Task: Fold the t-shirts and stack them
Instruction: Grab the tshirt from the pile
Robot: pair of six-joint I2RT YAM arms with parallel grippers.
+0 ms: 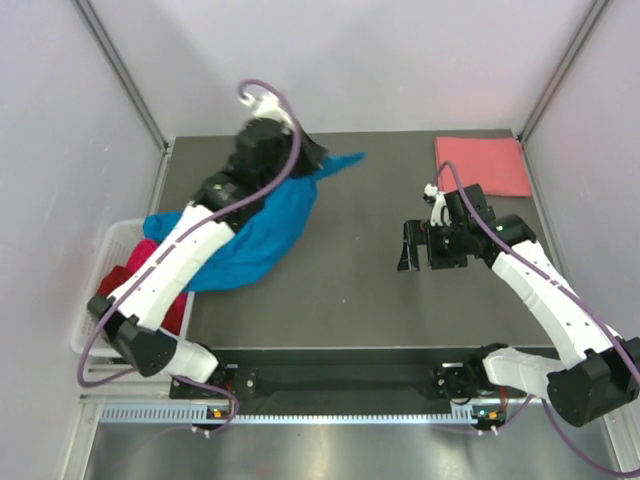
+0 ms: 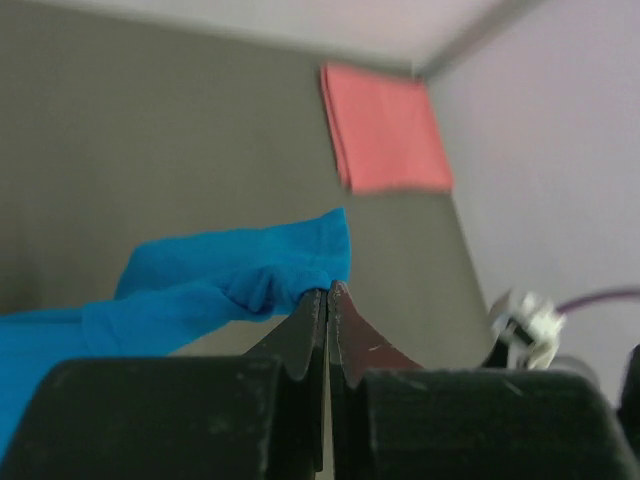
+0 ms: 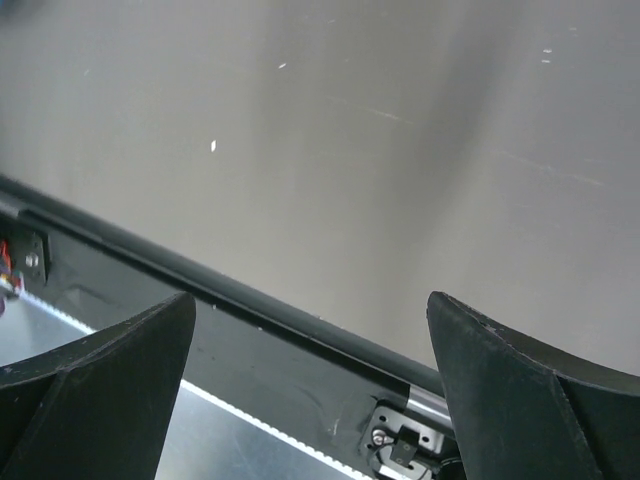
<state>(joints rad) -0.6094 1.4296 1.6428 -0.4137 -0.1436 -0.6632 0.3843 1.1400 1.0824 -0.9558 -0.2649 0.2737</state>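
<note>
Bright, even light; faint shadows; left wrist view blurred, salmon pink t-shirt [image 2: 385, 128] soft-edged

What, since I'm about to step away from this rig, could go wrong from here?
The left gripper pinches only a thin edge of the bright blue cloth t-shirt; it may slip out. The shirt's far end lies by the white lattice plastic basket and could snag there. The right gripper hangs open, empty, so the cloth may bunch.
</note>
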